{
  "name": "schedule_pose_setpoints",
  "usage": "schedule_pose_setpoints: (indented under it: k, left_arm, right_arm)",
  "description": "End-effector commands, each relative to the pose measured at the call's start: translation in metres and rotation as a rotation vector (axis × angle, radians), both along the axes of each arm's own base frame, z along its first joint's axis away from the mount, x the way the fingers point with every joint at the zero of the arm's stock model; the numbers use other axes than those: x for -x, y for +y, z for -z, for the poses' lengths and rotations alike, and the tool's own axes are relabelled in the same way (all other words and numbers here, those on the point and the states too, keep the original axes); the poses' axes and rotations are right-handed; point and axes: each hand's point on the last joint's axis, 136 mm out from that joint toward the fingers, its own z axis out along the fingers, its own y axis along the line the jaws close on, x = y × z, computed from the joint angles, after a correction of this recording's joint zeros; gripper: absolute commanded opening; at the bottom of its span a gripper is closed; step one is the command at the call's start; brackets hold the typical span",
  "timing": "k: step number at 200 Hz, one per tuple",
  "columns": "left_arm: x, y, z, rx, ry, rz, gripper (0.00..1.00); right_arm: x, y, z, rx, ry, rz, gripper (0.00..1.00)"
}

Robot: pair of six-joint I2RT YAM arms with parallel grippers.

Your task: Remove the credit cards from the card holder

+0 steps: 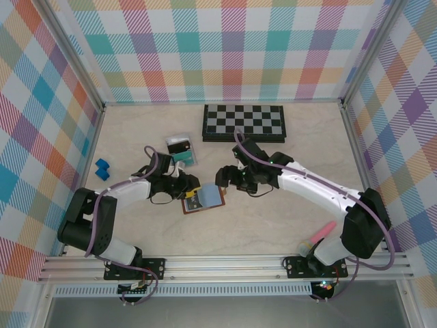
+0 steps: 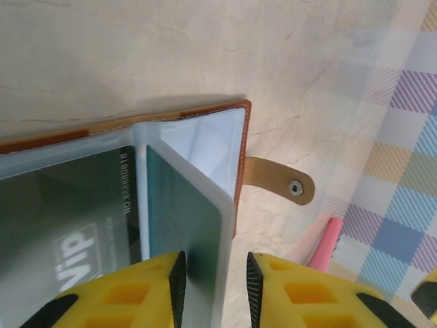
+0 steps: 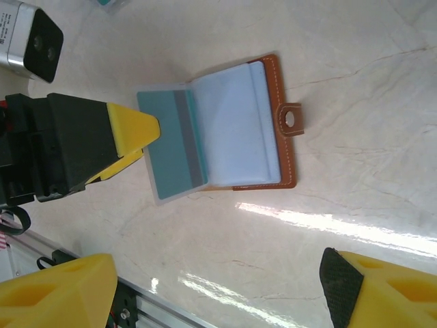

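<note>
**Left jaws loose astride a card sleeve, right jaws wide open**

Has the card holder spread open, lining up, on the table. Places it on the near side of the chessboard, below that board's left end and well apart from it. Shows brown leather along the rim and a clasp tab lying flat off the cover's edge.

Stands one clear sleeve up from the spread like a page, with a teal card bearing a grey stripe inside it. Carries a darker card printed "Vip" in the pocket beside it.

Sets the left jaws astride that sleeve's free edge, released. Rests one yellow finger against the sleeve and holds the other clear of it, with a gap showing.

Hangs the right jaws over bare table, also on the chessboard's near side under its left half. Spreads them wide, gripping nothing.

Has a clear tray just off the chessboard's near-left corner. Holds in it what look like a black card and a second teal card. Puts a small blue block farther left of the chessboard.
</note>
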Motion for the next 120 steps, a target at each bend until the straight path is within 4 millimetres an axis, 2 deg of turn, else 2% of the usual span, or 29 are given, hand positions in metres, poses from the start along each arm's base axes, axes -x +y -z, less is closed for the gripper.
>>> schedule_pose_setpoints:
  k: [1, 49, 86, 120]
  left_arm:
    - [-0.002, -0.018, -0.009, 0.077, 0.023, 0.002, 0.35]
    - [-0.015, -0.032, -0.017, 0.118, 0.013, -0.027, 0.41]
    - [-0.024, -0.02, -0.026, 0.064, -0.041, -0.075, 0.39]
    - [-0.012, 0.004, -0.007, -0.059, -0.012, -0.105, 0.33]
  right_arm:
    - [0.003, 0.003, -0.005, -0.043, -0.011, -0.078, 0.8]
    - [-0.011, 0.009, 0.0, -0.082, -0.035, -0.109, 0.74]
    - [-0.015, 0.01, 0.014, -0.021, -0.024, -0.152, 0.69]
    - [-0.016, 0.019, 0.034, 0.034, -0.003, -0.205, 0.56]
